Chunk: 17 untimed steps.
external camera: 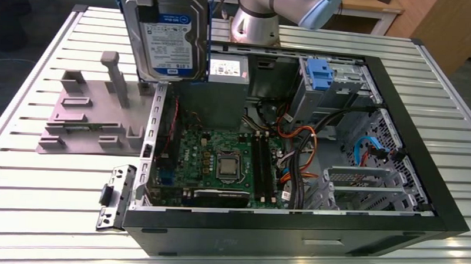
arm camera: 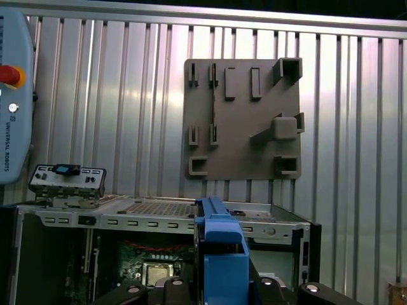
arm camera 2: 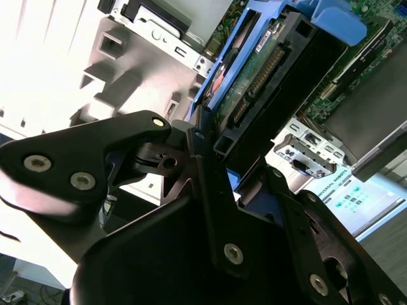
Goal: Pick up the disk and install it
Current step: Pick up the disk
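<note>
Pickup is looking done: gripper [arm camera 2: 197, 136] is clamping the disk [external camera: 170, 33] by its blue bracket, holding it upright over the open computer case [external camera: 393, 114] near the bench's [external camera: 46, 178] far edge; install not yet done

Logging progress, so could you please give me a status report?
Pincer shut on silver rectangular blue-bracketed metal disk. Disk upright above open black computer case. No obstruction seen.

One disk [external camera: 172, 39], one grey stand [external camera: 79, 118], one computer case [external camera: 295, 231], perhaps one loose bracket [external camera: 116, 195].
</note>
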### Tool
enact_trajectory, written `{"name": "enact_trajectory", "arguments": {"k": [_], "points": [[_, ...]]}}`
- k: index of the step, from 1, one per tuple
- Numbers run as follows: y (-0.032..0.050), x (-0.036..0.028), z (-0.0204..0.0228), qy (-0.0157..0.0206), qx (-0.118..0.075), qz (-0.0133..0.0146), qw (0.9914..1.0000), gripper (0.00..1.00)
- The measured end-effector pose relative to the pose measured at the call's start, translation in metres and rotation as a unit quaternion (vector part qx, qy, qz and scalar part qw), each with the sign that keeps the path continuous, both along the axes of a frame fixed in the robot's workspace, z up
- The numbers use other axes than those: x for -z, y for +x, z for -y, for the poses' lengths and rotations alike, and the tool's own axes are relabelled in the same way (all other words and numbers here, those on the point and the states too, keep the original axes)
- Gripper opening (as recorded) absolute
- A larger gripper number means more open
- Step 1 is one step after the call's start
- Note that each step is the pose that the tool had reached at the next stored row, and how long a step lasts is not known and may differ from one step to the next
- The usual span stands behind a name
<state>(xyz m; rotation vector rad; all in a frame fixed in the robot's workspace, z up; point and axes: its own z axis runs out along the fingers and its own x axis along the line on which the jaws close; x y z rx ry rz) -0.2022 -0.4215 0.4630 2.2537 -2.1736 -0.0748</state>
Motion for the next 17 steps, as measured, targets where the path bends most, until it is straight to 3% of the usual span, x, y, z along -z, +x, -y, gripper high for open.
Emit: {"name": "enact_trajectory", "arguments": {"k": [17], "points": [[0.0000,0.0001,0.0055,-0.0006,0.000,0.0000,1.00000,0.36]]}}
